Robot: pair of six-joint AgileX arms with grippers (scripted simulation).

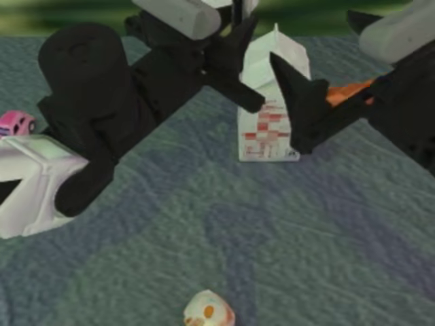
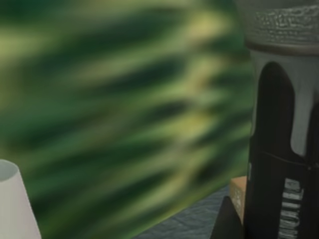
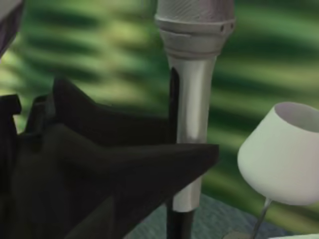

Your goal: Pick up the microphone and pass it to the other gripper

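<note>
Between the two black fingers of the left gripper [image 1: 238, 64], near the table's far edge, stands the microphone [image 3: 192, 99], upright and pinched along its handle; its grey mesh head rises above the fingers. Just beside it, a white milk carton [image 1: 270, 109] with red print stands on the grey-blue table [image 1: 272, 238]. The right gripper [image 1: 296, 112] hangs in front of the carton's right side, fingers spread and holding nothing. A pink toy car [image 1: 15, 123] sits at the left edge; a white lampshade [image 3: 284, 157] stands near the microphone.
</note>
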